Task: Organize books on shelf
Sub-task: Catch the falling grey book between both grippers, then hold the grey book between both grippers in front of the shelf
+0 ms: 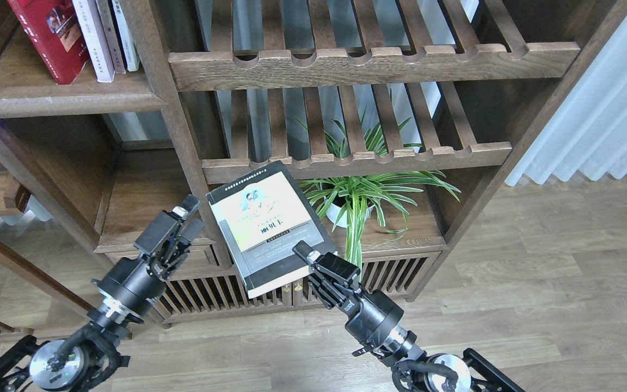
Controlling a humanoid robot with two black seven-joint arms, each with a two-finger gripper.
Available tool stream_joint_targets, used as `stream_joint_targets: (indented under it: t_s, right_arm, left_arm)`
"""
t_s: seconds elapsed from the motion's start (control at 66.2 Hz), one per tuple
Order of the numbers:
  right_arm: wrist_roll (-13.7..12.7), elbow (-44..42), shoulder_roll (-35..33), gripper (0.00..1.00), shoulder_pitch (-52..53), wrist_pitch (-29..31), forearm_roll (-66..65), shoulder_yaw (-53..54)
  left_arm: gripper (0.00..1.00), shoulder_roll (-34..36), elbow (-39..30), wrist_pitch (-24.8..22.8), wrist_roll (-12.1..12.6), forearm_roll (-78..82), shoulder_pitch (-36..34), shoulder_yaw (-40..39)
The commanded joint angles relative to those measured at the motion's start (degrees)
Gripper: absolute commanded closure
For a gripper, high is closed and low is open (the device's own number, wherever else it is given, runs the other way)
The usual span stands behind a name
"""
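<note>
One head view looks forward and steeply down from above both arms, close to the dark wood bookcase (pixel 183 147), which fills its upper half.

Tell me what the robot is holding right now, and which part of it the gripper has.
The right gripper holds the thick grey-black book by its lower right corner. The left gripper holds nothing.
</note>
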Motion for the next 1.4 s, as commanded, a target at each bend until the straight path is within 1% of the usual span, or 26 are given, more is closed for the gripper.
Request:
stream_joint_targets:
  t_s: [0.0, 0.272, 0.528, 0.619, 0.634, 0.664, 0.694, 1.268, 1.328, 1.389]
  right_arm:
    - [0.05, -0.28, 0.00, 0.95, 0.37, 0.00, -0.04, -0.20]
    - [0.05, -0.54, 0.00, 0.95, 0.90, 0.00, 0.14, -0.46]
    - [-0.13, -0.45, 0.00, 0.95, 0.81, 0.00, 0.14, -2.39]
    - [-0.92, -0.45, 0.00, 0.95, 0.90, 0.00, 0.14, -3.45]
    - [-1.09, -0.45, 0.00, 0.95, 0.90, 0.00, 0.14, -3.71]
    - [-1.44, -0.45, 0.00, 0.95, 0.81, 0.00, 0.14, -4.06]
    - [-1.62, -0.37, 0.00, 0.95, 0.72, 0.00, 0.14, -4.15]
    - [-1.80, 0.07, 0.00, 0.95, 0.46, 0.00, 0.22, -4.85]
    - [-1.80, 0.07, 0.00, 0.95, 0.46, 0.00, 0.22, -4.85]
    - [-1.88, 0.07, 0.00, 0.95, 0.46, 0.00, 0.22, -4.85]
  left_arm:
    - [0.04, 0.31, 0.00, 0.00, -0.01, -0.31, 0.14, 2.45]
    - [0.04, 0.84, 0.17, 0.00, 0.17, -4.62, 0.05, 3.33]
    - [0.06, 3.12, 0.17, 0.00, 0.43, -6.03, 0.05, 3.42]
    - [0.07, 3.48, 0.17, 0.00, 3.33, -7.26, -0.12, 3.51]
    - [0.07, 3.48, 0.17, 0.00, 4.38, -7.69, -0.12, 3.51]
    - [0.07, 3.48, 0.17, 0.00, 5.35, -8.13, -0.12, 3.68]
    - [0.08, 3.39, 0.17, 0.00, 5.79, -8.57, -0.21, 3.86]
    - [0.13, 3.30, 0.26, 0.00, 6.32, -9.02, -0.39, 5.44]
    - [0.16, 3.39, 0.26, 0.00, 6.41, -9.02, -0.39, 5.44]
    - [0.21, 3.39, 0.61, 0.00, 6.41, -9.02, -0.39, 5.36]
